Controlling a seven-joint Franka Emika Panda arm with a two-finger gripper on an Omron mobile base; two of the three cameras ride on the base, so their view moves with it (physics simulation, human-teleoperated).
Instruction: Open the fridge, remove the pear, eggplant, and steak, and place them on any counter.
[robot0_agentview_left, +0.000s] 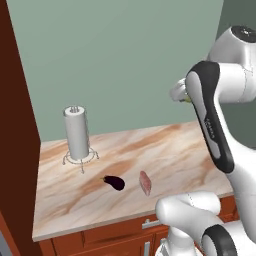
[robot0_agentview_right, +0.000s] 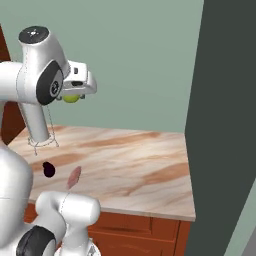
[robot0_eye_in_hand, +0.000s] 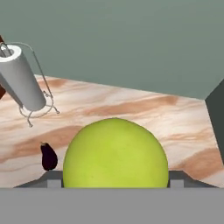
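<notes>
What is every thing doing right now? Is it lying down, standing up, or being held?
pear: held in the gripper, up above the counter
eggplant: lying on the counter
steak: lying flat on the counter, beside the eggplant, apart from it
paper towel roll: standing upright in its wire holder

A white paper towel roll stood upright in a thin wire holder near the tabletop's back left corner, before a plain pale green wall. A reddish-brown panel rose along the left edge.
</notes>
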